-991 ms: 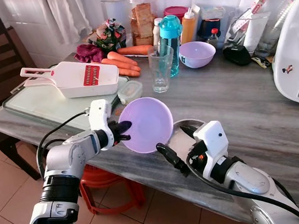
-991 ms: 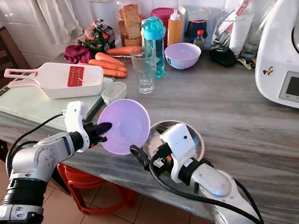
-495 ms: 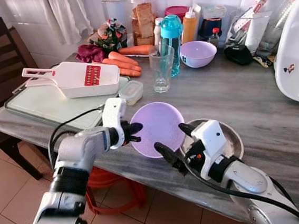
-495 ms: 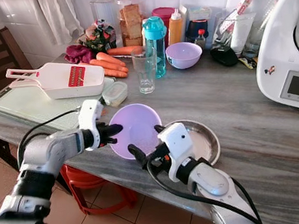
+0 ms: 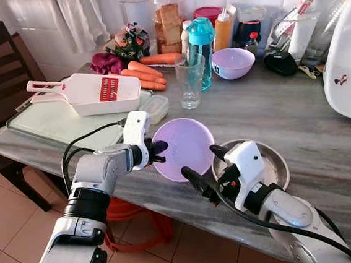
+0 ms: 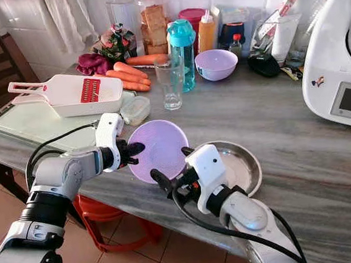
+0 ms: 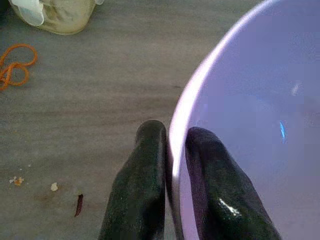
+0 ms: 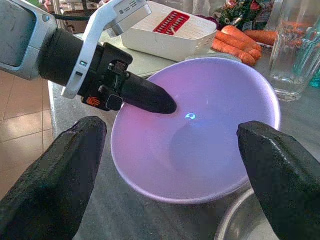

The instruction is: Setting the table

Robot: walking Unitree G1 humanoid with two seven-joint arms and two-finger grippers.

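Observation:
A lilac plastic bowl (image 5: 184,148) hangs tilted just above the grey stone counter near its front edge. My left gripper (image 5: 159,152) is shut on the bowl's left rim (image 7: 176,145), one finger inside and one outside. A shallow metal dish (image 5: 275,162) lies on the counter just right of the bowl. My right gripper (image 5: 201,170) stands open at the counter's front edge, its fingers (image 8: 65,175) spread wide on either side of the lilac bowl (image 8: 200,130) without touching it.
A drinking glass (image 5: 189,80), a teal bottle (image 5: 201,45) and a second lilac bowl (image 5: 232,63) stand further back. A white slicer (image 5: 88,92) rests on a cutting board (image 5: 50,122) at the left with carrots (image 5: 145,72) behind. A white appliance (image 5: 346,65) stands at the right.
My left gripper has carried the lilac bowl to the right towards the metal dish, tilting it. The right arm has shifted only slightly.

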